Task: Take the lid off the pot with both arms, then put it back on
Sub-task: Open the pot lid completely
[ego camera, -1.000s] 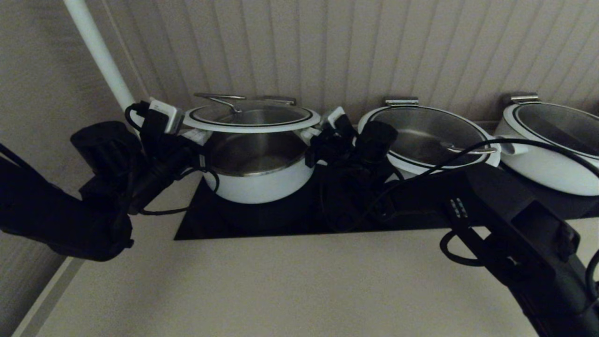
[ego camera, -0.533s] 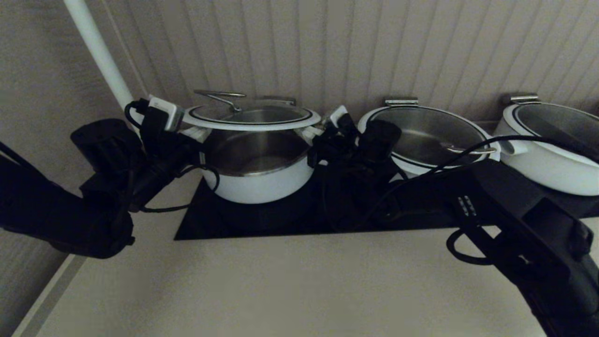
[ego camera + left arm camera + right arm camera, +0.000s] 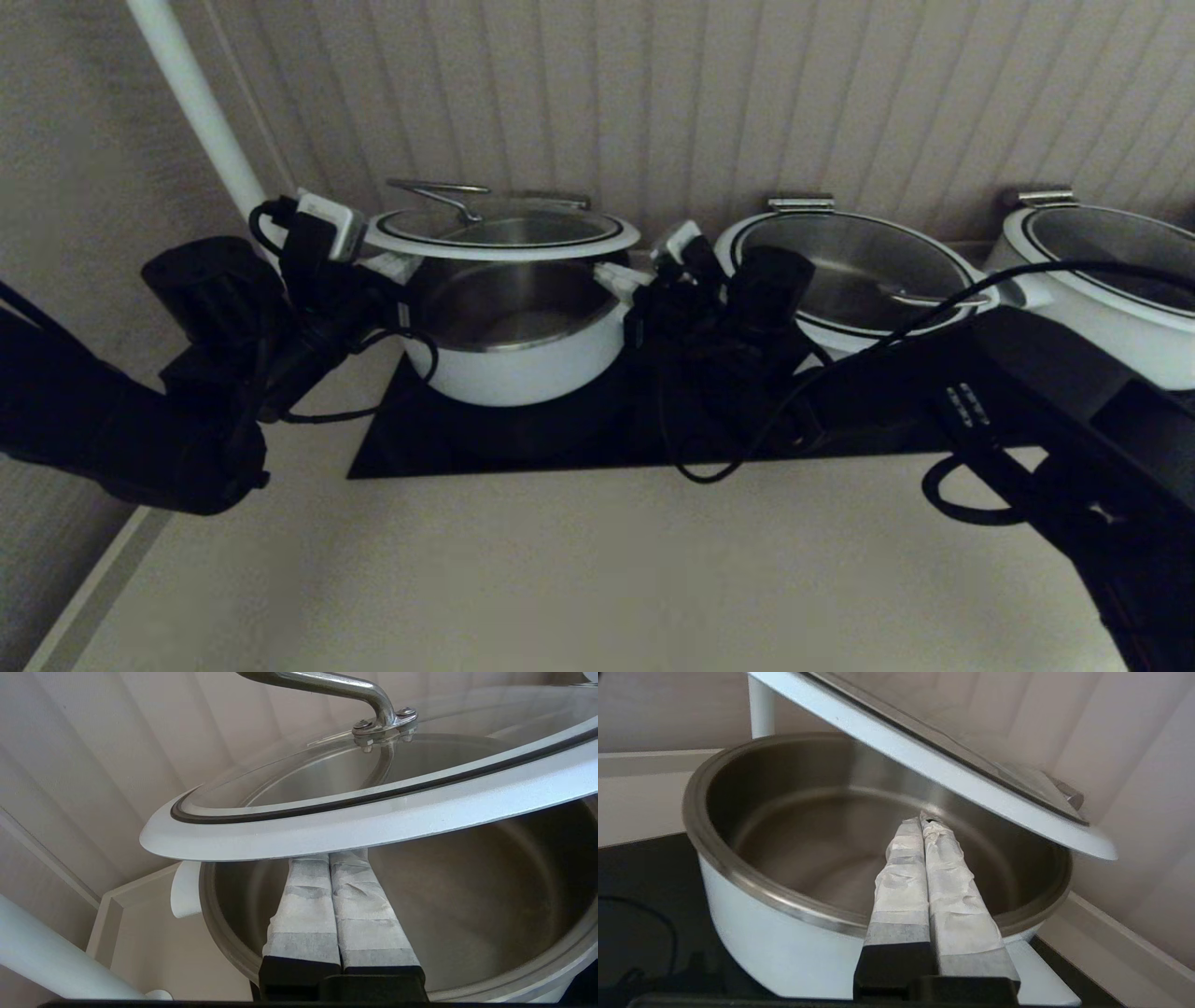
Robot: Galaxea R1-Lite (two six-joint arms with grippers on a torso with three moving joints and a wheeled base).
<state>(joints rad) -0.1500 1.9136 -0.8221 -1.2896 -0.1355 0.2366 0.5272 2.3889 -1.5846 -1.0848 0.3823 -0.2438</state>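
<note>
The lid [image 3: 499, 238] is raised above the pot [image 3: 518, 364] and tilted, with its wire handle [image 3: 439, 196] near the left edge. My left gripper [image 3: 397, 269] is shut, and its tips reach under the lid's white rim [image 3: 373, 812] over the pot's steel inside [image 3: 490, 896]. My right gripper [image 3: 618, 276] is shut at the pot's right side. In the right wrist view its tips [image 3: 923, 819] reach over the pot's rim [image 3: 752, 882], below the lid [image 3: 934, 767], with no gap between them. They hold nothing.
The pot stands on a black cooktop [image 3: 560, 439] set in a beige counter. Two like white pots [image 3: 859, 271] [image 3: 1102, 280] with lids stand to the right. A white pole [image 3: 201, 112] rises at the back left. A ribbed wall is close behind.
My right arm has drawn back to the right and dropped a little, and its fingers now sit below the lid's rim. The lid stays raised. The left arm has hardly moved.
</note>
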